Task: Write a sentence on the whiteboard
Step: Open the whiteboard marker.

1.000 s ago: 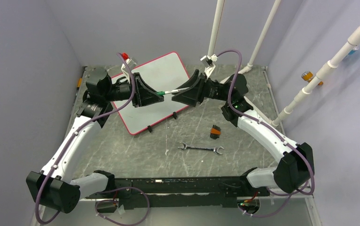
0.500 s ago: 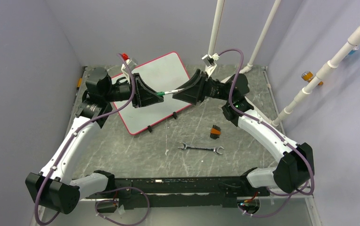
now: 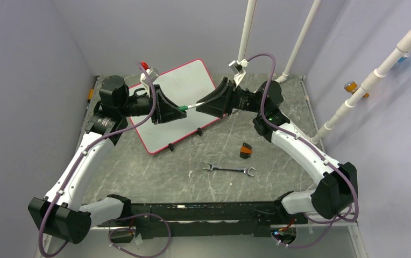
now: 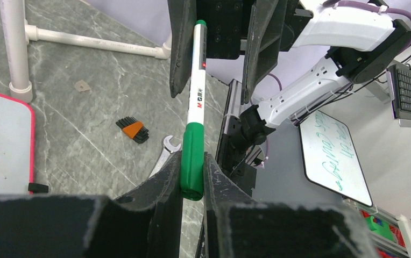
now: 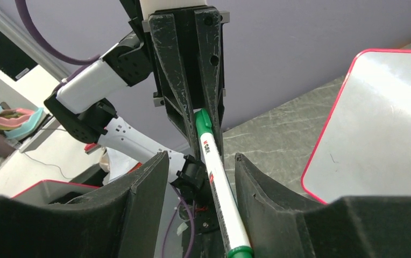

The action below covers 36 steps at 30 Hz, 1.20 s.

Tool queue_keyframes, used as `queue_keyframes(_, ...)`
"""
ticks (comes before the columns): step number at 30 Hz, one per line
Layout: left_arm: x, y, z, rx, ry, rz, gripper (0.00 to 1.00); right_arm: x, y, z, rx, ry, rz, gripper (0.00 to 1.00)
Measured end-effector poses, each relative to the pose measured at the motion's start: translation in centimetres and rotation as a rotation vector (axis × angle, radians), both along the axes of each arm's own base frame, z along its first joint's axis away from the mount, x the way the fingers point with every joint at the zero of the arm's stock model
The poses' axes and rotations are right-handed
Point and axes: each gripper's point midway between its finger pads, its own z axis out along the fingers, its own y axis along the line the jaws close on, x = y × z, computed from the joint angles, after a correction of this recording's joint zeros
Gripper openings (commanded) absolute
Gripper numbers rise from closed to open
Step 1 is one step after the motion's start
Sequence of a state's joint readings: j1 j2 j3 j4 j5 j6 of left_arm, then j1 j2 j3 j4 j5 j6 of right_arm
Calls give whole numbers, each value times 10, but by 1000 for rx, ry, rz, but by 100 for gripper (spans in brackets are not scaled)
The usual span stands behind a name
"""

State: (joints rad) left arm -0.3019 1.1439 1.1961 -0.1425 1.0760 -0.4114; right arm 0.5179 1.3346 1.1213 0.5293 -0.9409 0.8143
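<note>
Right hand (image 3: 199, 106) a touch farther back; marker (image 3: 190, 106) over whiteboard (image 3: 187, 80), wrench (image 3: 228, 170) nearby.

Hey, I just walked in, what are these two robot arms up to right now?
Both arms meet over the whiteboard with a green-capped marker between them. The left tool is clamped on the cap; the right tool sits open around the white barrel, not gripping it. The cap is on and the whiteboard looks blank, so no writing has begun.

Bright even light, soft sheen on whiteboard (image 5: 386, 118)
</note>
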Motion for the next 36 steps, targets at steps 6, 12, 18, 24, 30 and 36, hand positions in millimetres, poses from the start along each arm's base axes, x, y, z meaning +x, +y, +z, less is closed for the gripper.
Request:
queue_keyframes(6,0,1,-5,13,4,1,0,3,2,-1,-6,3,-2,47)
queue_keyframes(12,-1,1,-7,23,15,3,0,3,4,-5,-26,3,0,42)
queue_keyframes(18,0,1,-8,26,19,0,0,2,7,-10,-40,5,7,34)
queue_keyframes(24,1,1,-11,34,16,-4,0,4,9,-14,-47,10,8,27)
queue_keyframes(30,0,1,-14,44,19,-7,0,3,9,-14,-47,11,10,25)
queue_keyframes(36,-1,1,-16,52,20,-8,0,0,10,-13,-45,10,22,0)
